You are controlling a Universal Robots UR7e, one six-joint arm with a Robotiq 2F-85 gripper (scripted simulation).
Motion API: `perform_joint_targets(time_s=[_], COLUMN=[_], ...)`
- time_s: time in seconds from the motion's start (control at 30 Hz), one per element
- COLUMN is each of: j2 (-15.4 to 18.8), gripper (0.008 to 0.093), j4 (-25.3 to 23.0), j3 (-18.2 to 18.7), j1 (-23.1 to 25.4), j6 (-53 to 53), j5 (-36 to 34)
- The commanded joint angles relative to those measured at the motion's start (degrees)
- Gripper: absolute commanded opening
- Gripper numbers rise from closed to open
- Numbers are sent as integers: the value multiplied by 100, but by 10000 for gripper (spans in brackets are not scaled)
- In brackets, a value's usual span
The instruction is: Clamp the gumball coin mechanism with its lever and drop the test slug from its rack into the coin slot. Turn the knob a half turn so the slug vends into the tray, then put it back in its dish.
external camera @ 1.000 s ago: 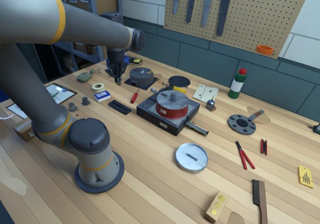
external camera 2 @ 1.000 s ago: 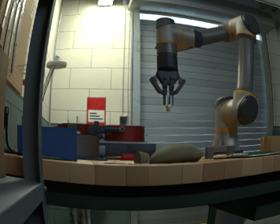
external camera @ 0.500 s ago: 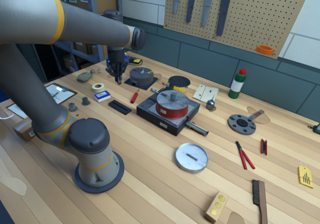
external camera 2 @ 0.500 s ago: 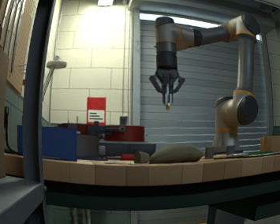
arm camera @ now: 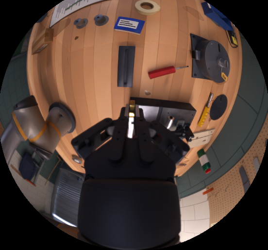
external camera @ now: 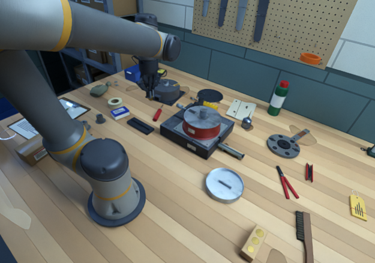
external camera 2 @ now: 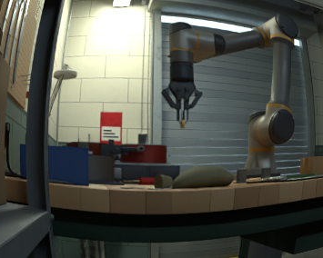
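A small brass test slug [arm camera: 131, 104] [external camera 2: 183, 123] sits on edge between my fingertips, well above the bench. Below lies the black slotted rack [external camera: 140, 125] [arm camera: 126, 66], empty, with a red screwdriver [external camera: 157, 113] beside it. The gumball coin mechanism [external camera: 200, 123], a red drum with a grey top and knob on a black base, stands at mid-bench with its clamp lever [external camera: 231, 151] sticking out toward the front. A round metal dish [external camera: 224, 185] lies in front of it. My gripper [external camera: 149, 94] [external camera 2: 183, 119] [arm camera: 131, 109] is closed on the slug.
Behind the work a second grey round mechanism [external camera: 166, 90] sits on a black plate, with a blue bin [external camera: 132, 73] and a black disc [external camera: 209, 95] near it. Tape roll [external camera: 115, 102], blue box [external camera: 120, 112], clipboard [external camera: 73, 107] lie left; pliers [external camera: 286, 186] and flange [external camera: 283, 145] right.
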Motion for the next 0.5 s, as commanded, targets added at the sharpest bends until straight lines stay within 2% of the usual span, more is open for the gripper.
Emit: perform_joint_targets(time_s=[0.0, 0.47], j2=[7, 282], gripper=[80, 80], j4=[-5, -65], j3=[-9, -224], j1=[-73, -1223], j6=[-69, -1222], j5=[-1, 0])
